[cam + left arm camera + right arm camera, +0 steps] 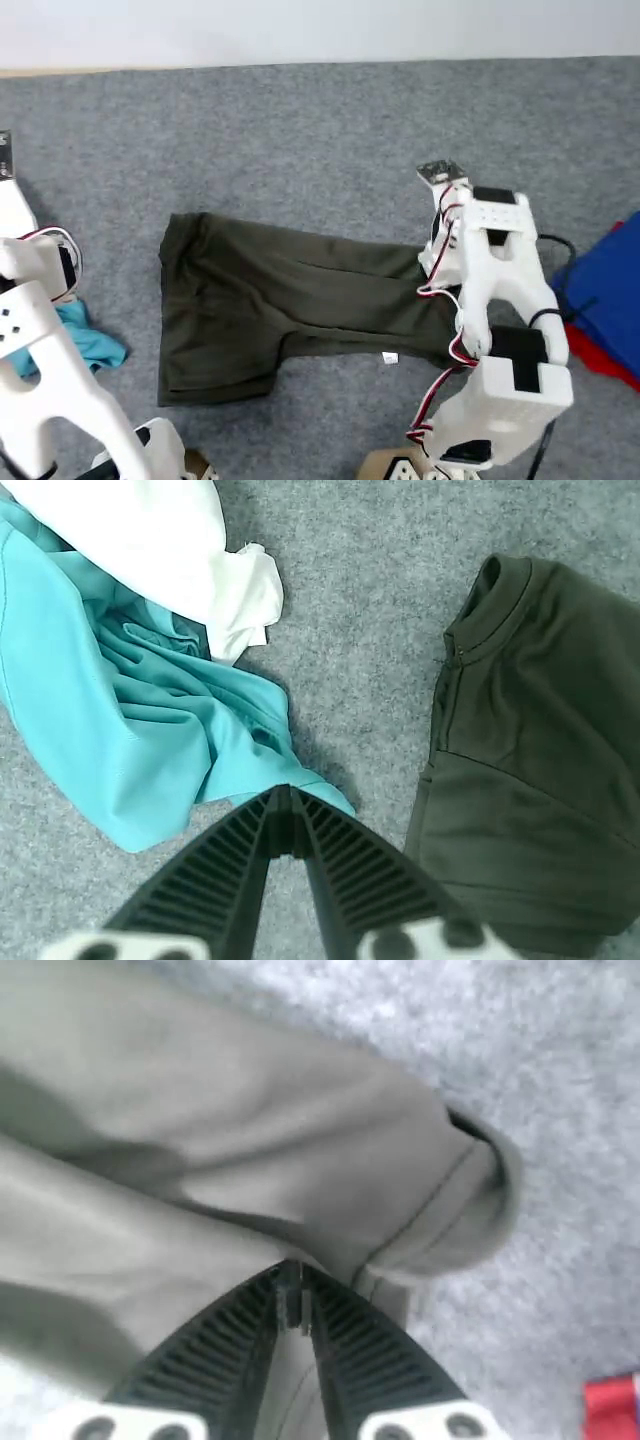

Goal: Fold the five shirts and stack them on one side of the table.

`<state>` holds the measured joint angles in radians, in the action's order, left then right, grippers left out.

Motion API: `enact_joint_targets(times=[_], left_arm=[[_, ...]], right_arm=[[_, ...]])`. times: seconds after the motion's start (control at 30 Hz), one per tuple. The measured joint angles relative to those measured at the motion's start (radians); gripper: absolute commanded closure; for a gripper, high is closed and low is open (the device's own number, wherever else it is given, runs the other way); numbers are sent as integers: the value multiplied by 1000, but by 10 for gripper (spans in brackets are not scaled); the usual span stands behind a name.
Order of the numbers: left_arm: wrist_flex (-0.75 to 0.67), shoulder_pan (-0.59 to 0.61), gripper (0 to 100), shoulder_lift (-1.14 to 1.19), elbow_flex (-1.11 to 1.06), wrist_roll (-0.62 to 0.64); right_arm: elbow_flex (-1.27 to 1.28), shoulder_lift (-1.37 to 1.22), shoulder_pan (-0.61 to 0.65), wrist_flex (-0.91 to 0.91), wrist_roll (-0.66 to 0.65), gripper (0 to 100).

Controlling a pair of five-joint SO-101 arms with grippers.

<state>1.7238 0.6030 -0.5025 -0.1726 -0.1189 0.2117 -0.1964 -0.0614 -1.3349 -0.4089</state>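
A dark olive shirt (280, 300) lies spread across the middle of the grey table. At its right end my right gripper (293, 1295) is shut with nothing in it, just over a fold of the olive shirt (250, 1140), close to a cuffed edge. The right arm (495, 270) stands over that end. My left gripper (290, 798) is shut with nothing in it, well above the table beside a crumpled teal shirt (120, 720). A white shirt (170, 550) lies on top of the teal one. The olive shirt's collar end (540, 730) is a short way off from the left gripper.
A blue shirt (605, 290) and a red shirt (600, 358) lie at the table's right edge. The teal shirt (85, 335) sits at the left edge by the left arm (40, 330). Bare grey table (300, 130) stretches behind the olive shirt.
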Motion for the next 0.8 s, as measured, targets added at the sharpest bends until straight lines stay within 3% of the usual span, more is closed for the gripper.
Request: enact_joint_targets(times=[0.17, 0.27, 0.4, 0.8], left_arm=[[0, 0, 998, 0, 0, 0], [0, 0, 998, 0, 0, 0], [0, 0, 998, 0, 0, 0], [6, 0, 998, -31, 0, 0]], right_arm=[[-183, 0, 0, -229, 0, 829], [-279, 0, 8, -382, 0, 889], [-307, 0, 17, -413, 0, 982], [-57, 276, 20, -413, 8, 989]])
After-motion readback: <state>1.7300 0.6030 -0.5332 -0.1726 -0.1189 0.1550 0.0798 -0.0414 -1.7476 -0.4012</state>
